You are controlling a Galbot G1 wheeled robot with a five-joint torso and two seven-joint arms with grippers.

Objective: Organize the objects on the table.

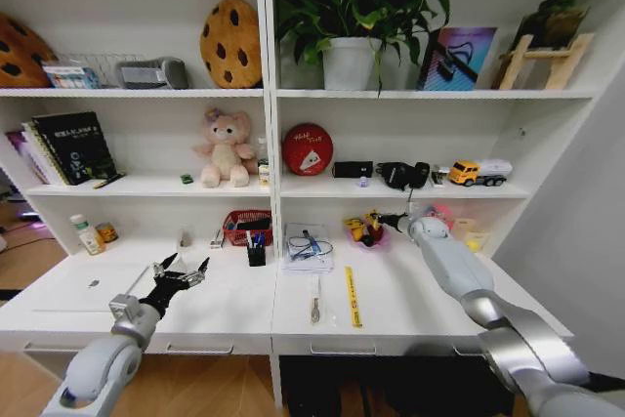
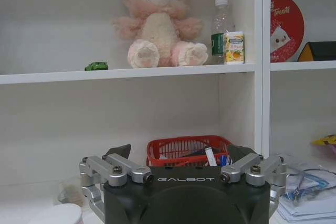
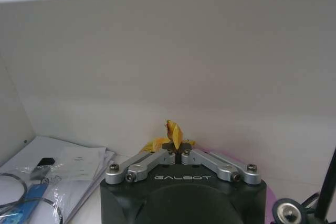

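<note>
Right gripper [image 3: 179,149] is pinching the yellow toy [image 3: 173,134] at the desk's [image 1: 410,305] back edge, so let it go there imo; left gripper [image 1: 182,274] hovers spread.

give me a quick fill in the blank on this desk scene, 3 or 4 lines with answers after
1. The right gripper is shut on a small ____ item at the back of the desk.
2. The left gripper hovers with its fingers ____.
3. The pink plush bear sits on a ____.
4. The yellow ruler lies flat on the ____.

Missing words: yellow; open; shelf; desk
</note>
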